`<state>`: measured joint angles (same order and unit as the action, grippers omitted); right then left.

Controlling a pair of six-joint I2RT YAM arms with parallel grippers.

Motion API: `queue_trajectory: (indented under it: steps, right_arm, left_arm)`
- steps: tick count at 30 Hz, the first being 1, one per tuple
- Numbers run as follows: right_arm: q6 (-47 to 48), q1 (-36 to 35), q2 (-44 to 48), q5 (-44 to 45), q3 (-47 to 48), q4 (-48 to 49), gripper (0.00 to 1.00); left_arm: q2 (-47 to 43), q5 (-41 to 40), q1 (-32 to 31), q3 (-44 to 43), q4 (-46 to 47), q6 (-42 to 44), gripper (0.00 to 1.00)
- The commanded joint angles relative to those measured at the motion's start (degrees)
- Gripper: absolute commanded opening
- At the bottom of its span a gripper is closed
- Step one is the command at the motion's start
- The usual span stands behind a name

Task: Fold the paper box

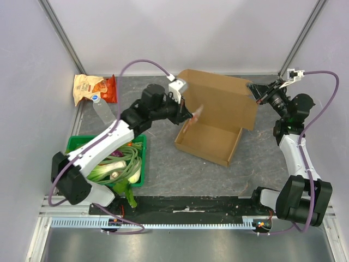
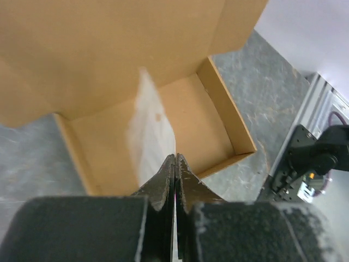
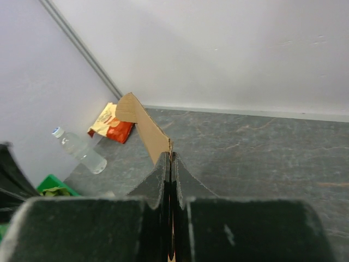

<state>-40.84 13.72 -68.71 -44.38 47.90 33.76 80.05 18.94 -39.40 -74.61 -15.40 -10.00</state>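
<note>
- Paper box (image 1: 210,143) near the middle of the grey table (image 1: 180,174), open, shallow base flat on the surface with low walls standing on the left, near and right sides.
- Lid (image 1: 221,98) raised steeply from the far edge of the base, plain brown inner face turned toward the arms.
- Left gripper (image 1: 187,116) at the left edge of the box, hanging over the base just in front of the lid, fingers pressed tight together.
- Pale card (image 1: 196,113) pinched at those fingertips; in the left wrist view a whitish blurred strip (image 2: 150,125) running out from the closed left gripper (image 2: 175,164) across the box floor (image 2: 202,125); too smeared for any detail.
- Right gripper (image 1: 255,91) at the far right top corner of the lid, clamped shut on the cardboard edge.
- Right wrist view: a thin brown flap of the box (image 3: 146,130) seen edge-on, rising out of the closed fingertips of the gripper (image 3: 170,158).
- Snack bag (image 1: 94,88), orange and tan, in the far left corner by the wall, well apart from the box.
- Clear water bottle (image 1: 102,111) lying just beside the bag, blue cap toward it.
- Green crate (image 1: 137,139) on the near left under the left arm, holding long green-and-white stalk vegetables (image 1: 112,166).
</note>
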Motion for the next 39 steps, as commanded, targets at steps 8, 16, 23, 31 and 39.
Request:
queue_trajectory:
  steps: [8,16,23,31,39]
  right_arm:
    - [-5.92,-4.40,-2.22,-2.47,-2.72,10.72,0.00]
    - [-2.40,-4.40,-3.71,-2.73,-2.72,8.34,0.00]
    - [1.64,-4.31,-4.50,-1.68,-2.28,3.95,0.00]
    - [10.42,-4.57,-5.03,1.22,0.08,-6.42,0.00]
    - [10.08,-4.31,-15.83,-9.47,7.54,-6.68,0.00]
  left_arm:
    - [15.39,1.19,-6.74,-1.42,11.08,-15.92,0.02]
    - [19.44,-1.44,-6.83,1.83,11.02,-17.24,0.14]
    - [7.41,-18.21,-4.73,9.21,5.74,-10.41,0.50]
    - [-4.46,-23.95,9.15,20.10,13.70,-10.22,0.59]
    - [-0.17,0.62,21.37,29.87,45.38,-7.66,0.94]
